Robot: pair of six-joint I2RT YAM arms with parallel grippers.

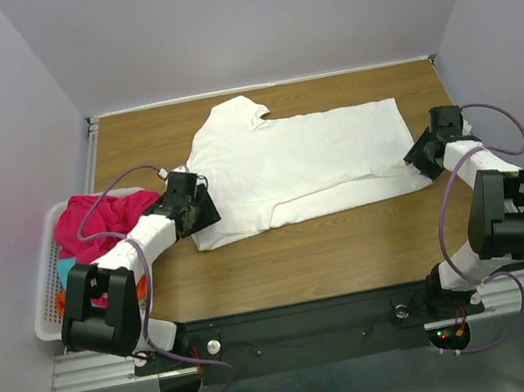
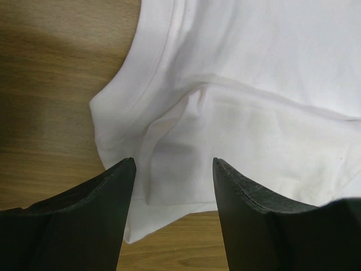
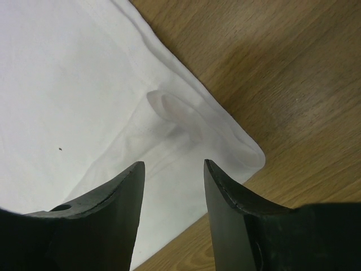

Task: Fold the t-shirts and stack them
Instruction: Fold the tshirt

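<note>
A large white t-shirt lies spread flat on the wooden table, one sleeve pointing to the back. My left gripper stands open at the shirt's left front corner; in the left wrist view its jaws straddle a folded white edge without closing on it. My right gripper is open at the shirt's right front corner, and its jaws hover over the hem corner. A magenta-pink t-shirt is heaped in the basket, with a bit of cyan cloth under it.
A white plastic lattice basket hangs off the table's left edge beside the left arm. Bare wood runs between the shirt and the arm bases. Grey walls close in the back and both sides.
</note>
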